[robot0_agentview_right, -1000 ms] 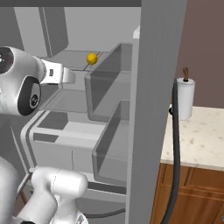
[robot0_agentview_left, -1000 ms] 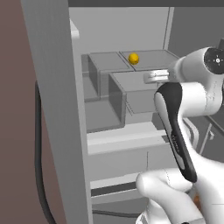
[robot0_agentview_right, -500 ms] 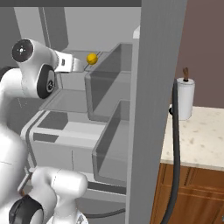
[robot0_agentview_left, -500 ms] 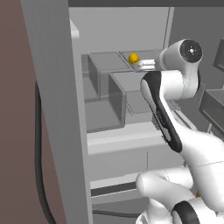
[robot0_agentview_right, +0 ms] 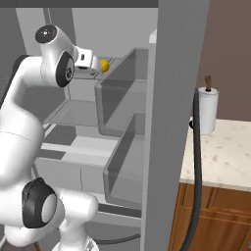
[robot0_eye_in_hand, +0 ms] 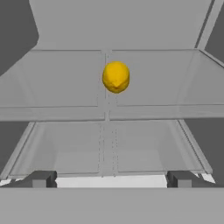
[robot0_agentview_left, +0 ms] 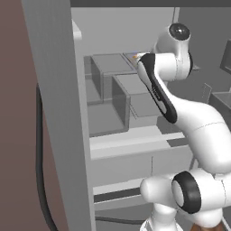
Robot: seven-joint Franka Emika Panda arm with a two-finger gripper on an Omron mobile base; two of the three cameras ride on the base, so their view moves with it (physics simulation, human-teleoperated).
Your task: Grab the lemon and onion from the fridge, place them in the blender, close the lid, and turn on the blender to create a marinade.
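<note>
Yellow against the pale grey shelf, the lemon (robot0_eye_in_hand: 116, 77) sits on an upper level of the fridge (robot0_agentview_right: 179, 73), toward the back. Over the last second the arm has mainly reached inward, carrying the pincer (robot0_agentview_right: 94, 64) from in front of the lemon, already at about its height, to just short of the fruit. That suggests the approach for the first pick is nearly finished. The pincer's jaws are spread wide and hold nothing; its fingertips (robot0_eye_in_hand: 43, 178) frame the view, with the lemon straight ahead, centred between them but not yet enclosed.
</note>
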